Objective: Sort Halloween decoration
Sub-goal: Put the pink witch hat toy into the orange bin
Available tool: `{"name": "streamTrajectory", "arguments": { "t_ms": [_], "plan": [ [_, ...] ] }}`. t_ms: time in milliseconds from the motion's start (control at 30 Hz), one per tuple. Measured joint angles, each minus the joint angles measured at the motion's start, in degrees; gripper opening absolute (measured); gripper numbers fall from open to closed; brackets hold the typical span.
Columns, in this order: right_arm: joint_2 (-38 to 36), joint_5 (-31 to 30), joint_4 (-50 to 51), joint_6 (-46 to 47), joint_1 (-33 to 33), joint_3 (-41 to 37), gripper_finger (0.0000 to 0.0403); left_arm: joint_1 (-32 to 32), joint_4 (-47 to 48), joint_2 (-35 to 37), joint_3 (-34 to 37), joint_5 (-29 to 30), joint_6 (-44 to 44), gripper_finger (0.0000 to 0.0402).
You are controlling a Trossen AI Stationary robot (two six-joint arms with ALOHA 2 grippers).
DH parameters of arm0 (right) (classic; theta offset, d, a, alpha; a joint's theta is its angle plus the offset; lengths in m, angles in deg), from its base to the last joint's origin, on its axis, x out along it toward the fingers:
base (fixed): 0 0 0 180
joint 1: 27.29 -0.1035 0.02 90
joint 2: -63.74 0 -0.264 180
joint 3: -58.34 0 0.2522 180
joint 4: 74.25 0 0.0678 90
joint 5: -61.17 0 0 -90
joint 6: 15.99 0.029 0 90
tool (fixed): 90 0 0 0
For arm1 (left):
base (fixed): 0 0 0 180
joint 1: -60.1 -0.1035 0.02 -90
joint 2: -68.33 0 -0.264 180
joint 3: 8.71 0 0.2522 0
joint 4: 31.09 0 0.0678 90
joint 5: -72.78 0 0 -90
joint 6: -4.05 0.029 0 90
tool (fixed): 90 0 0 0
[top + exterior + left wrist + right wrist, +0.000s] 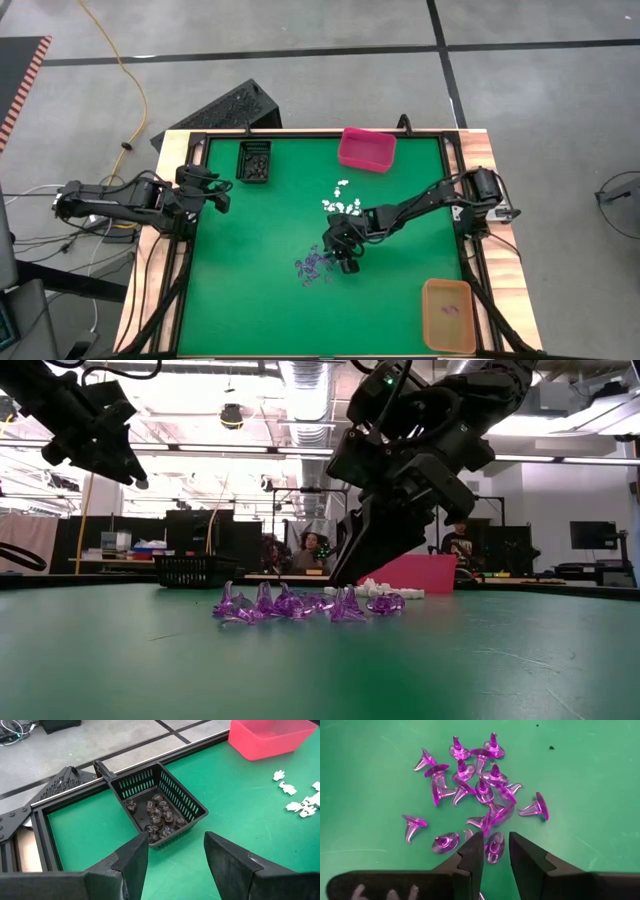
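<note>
Centre of the green worktop (250, 300), high view: right gripper (496, 851) lowered over purple witch hats (480, 785), jaws narrowly parted astride one hat, not yet gripping. Likely aimed for orange bin (447, 316), lower right. White trinkets (343, 200) just above. Left gripper (172, 852) parked left, jaws apart, empty, facing black basket (165, 795).

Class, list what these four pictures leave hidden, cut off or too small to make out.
- Orange bin, high view: contents too small to identify.
- Right gripper, right wrist view: fingers straddle a purple hat; actual grip unclear.
- Black basket, left wrist view: dark trinkets' shapes unclear.
- Pink bin, low view: wall hides its inside.
</note>
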Motion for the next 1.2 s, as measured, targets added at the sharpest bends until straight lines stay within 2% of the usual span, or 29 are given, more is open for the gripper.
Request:
{"name": "streamTrajectory", "arguments": {
  "t_ms": [500,1033,1200],
  "plan": [
    [0.00,0.12,0.09,-0.02,0.00,0.00,0.0113,0.00,0.02,0.02,0.00,0.00,0.45,0.0183],
    [0.00,0.31,0.29,0.01,0.00,-0.02,0.0017,-0.02,0.02,0.01,0.00,0.00,0.48,0.0183],
    [0.00,0.31,0.33,1.54,0.00,-0.02,0.0016,0.00,0.00,0.00,0.00,0.00,0.46,0.0183]
  ]
}}
